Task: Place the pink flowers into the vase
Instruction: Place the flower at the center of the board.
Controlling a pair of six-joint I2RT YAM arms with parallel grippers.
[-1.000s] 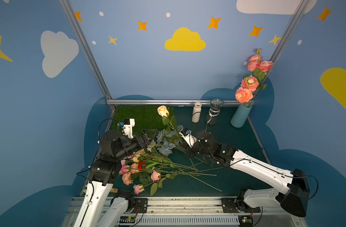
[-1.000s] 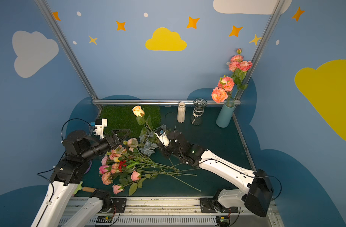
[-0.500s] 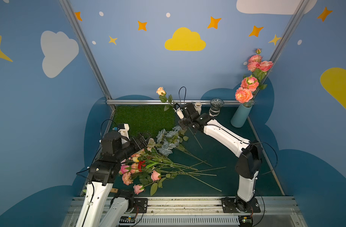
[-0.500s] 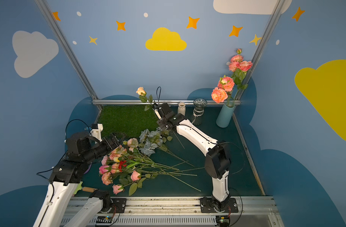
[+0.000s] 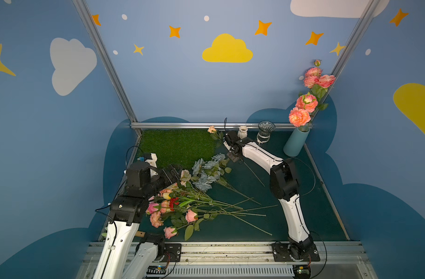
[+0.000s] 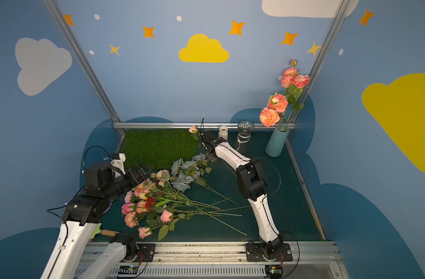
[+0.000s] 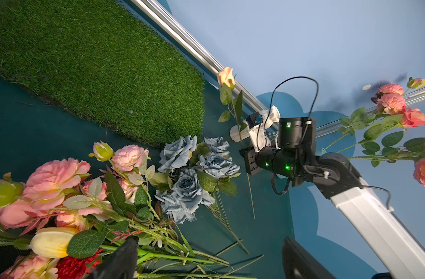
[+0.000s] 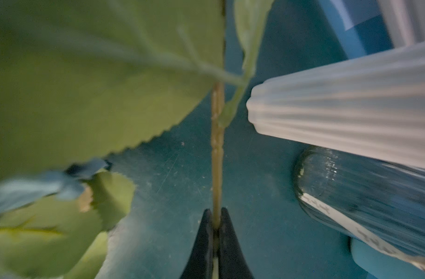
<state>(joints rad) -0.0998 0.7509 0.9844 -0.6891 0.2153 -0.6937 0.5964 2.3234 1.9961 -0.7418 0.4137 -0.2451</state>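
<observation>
Across the dark teal counter (image 5: 320, 217), beside a green artificial-grass mat (image 5: 177, 145), most long-stemmed pink flowers (image 5: 191, 215) lie heaped near the front left; several more stand in the tall light-blue cylinder vase (image 5: 295, 142) at the back right corner. Left fingers (image 5: 174, 173) gape wide over the heap, gripping nothing. Right fingers (image 8: 209, 239) pinch shut on the thin stem of one peach-pink rosebud (image 5: 212, 129), held near the back rail (image 5: 182, 125).

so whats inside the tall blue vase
A few green stems of pink flowers go down into the tall blue vase, with the blooms well above its rim. The vase wall is opaque, so the stem ends and anything else inside are hidden.
</observation>
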